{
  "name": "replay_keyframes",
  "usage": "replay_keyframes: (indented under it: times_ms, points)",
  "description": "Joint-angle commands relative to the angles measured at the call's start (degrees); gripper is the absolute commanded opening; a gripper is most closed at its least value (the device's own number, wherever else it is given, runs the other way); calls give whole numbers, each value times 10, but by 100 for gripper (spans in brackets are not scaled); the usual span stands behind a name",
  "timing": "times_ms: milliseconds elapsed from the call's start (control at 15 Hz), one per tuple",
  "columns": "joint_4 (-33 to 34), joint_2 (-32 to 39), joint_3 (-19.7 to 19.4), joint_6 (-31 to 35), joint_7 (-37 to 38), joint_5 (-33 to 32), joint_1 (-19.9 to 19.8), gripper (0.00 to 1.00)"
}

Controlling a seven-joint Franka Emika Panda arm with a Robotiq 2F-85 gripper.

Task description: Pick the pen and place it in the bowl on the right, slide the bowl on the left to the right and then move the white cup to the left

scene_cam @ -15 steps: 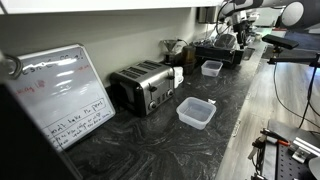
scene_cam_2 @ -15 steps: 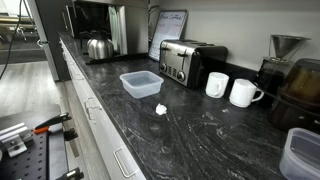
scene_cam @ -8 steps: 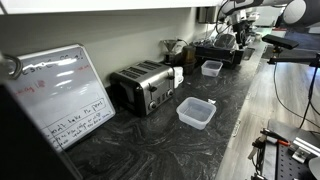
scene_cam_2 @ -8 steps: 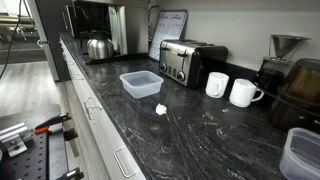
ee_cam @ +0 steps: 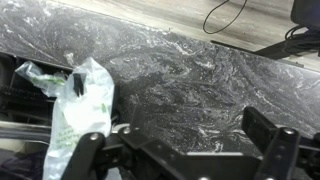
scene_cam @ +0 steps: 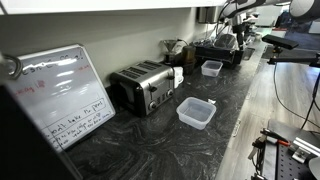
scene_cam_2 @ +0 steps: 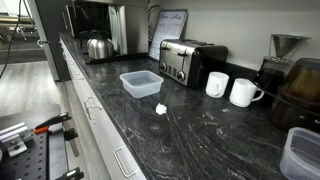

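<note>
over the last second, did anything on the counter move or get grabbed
Nothing visibly changed. The plastic tub, the toaster and the white cup beside it sit where they were, and the gripper stays open above the dark counter, holding nothing.

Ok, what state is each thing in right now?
End effector: open, holding nothing.
Tub beside toaster: upright, lidless, looks empty.
Second tub: upright, lidless, contents unclear.
White cup: upright.
White mug: upright.
Plastic bag: crumpled.
</note>
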Motion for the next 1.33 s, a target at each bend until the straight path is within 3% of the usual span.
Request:
replay_keyframes:
  times_ms: [0,200,400,600,667,800,867,1267]
  points:
    - [-137,-72,11,78,-81,-17,-8,100]
    - [-210,-104,9,122,-123,-28,-6,100]
    - [-285,-140,9,158,-113,-14,-5,100]
    - [-364,-184,11,147,-36,66,-8,100]
    - [-386,-196,-11,157,-23,104,11,100]
    - [-440,-227,-12,197,-5,152,18,100]
    - [-351,-168,-23,145,-30,130,22,100]
    - [-359,-173,-33,149,-27,134,31,100]
